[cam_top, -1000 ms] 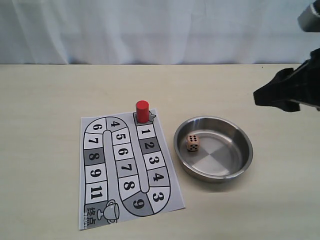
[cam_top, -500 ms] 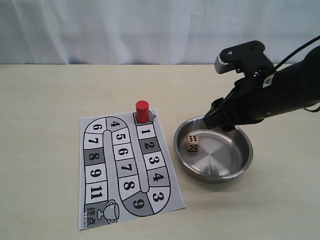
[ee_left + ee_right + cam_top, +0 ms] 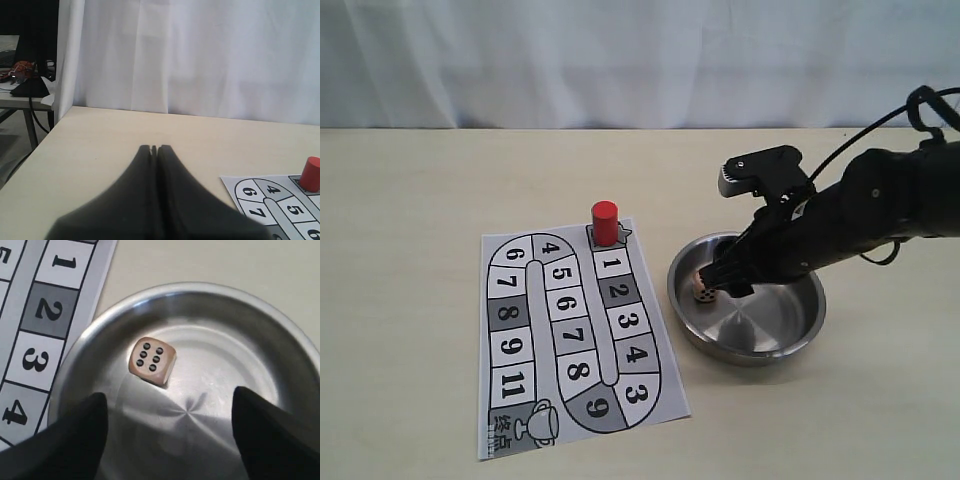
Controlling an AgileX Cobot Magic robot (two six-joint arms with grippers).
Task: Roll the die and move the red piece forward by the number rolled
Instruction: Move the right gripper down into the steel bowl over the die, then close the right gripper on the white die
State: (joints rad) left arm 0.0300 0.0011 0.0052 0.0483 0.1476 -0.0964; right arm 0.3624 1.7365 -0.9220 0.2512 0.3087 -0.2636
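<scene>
The pale wooden die (image 3: 152,360) lies in the steel bowl (image 3: 280,340) with six pips facing up; in the exterior view the die (image 3: 701,291) is partly hidden by my right arm. My right gripper (image 3: 170,400) hangs open just above the bowl, beside the die, with nothing between its fingers. It shows over the bowl's left part as the gripper (image 3: 725,280) in the exterior view. The red piece (image 3: 605,222) stands upright on the start square of the printed board (image 3: 535,350), above square 1; the piece (image 3: 310,174) also shows in the left wrist view. My left gripper (image 3: 154,148) is shut and empty.
The steel bowl (image 3: 785,340) sits on the tan table right of the board. A white curtain (image 3: 620,60) runs behind the table. In the left wrist view the table's edge (image 3: 40,145) drops off toward a side table with cables (image 3: 22,82).
My right arm has swung in from the right edge and come down over the bowl, now covering part of the die. The die and red piece have not moved.
</scene>
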